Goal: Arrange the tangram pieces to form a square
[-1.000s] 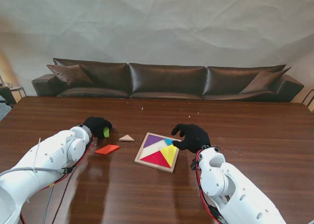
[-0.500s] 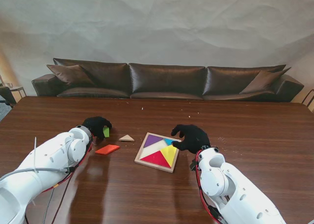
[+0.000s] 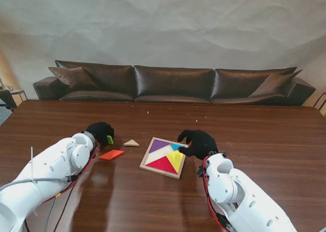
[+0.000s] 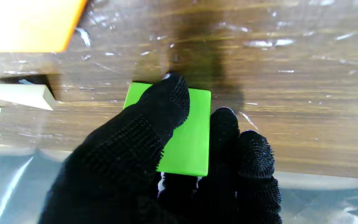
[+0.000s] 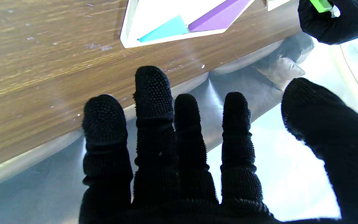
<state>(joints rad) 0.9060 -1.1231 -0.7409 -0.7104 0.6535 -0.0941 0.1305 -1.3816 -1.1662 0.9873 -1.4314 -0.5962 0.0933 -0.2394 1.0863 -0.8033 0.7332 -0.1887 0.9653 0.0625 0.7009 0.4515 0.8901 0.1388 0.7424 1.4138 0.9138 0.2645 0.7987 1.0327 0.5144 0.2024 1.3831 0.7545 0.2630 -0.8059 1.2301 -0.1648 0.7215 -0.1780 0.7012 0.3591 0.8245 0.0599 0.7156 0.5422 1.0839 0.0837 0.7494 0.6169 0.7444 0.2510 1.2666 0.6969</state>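
Progress, as I judge it: partly done. The tray (image 3: 163, 158), a pale wooden frame just right of centre in the stand view, already holds purple, cyan, red and yellow pieces; a pale bare patch remains in it. Three pieces are still outside it.

- Green square (image 4: 183, 133): flat, smooth, glossy, sharp-cornered. My left hand (image 3: 100, 132) grips it, thumb across its face, other fingers behind. Left of centre in the stand view, well apart from the tray.
- Orange piece (image 3: 111, 154): flat slab, looks like a parallelogram, lying on the table lower left of centre, just beside my left arm.
- Small triangle (image 3: 131, 143): unpainted pale wood, between the left hand and the tray.
- Right hand (image 3: 198, 143): holds nothing, fingers spread, at the tray's right edge. Whether a fingertip touches the tray I cannot tell.
- Gloves: black knit, studded with small grip dots.
- Table (image 3: 265, 140): dark brown wood grain, polished and reflective, with scattered pale specks.

Left to do, by my estimate: seat the green square, the orange piece and the triangle.
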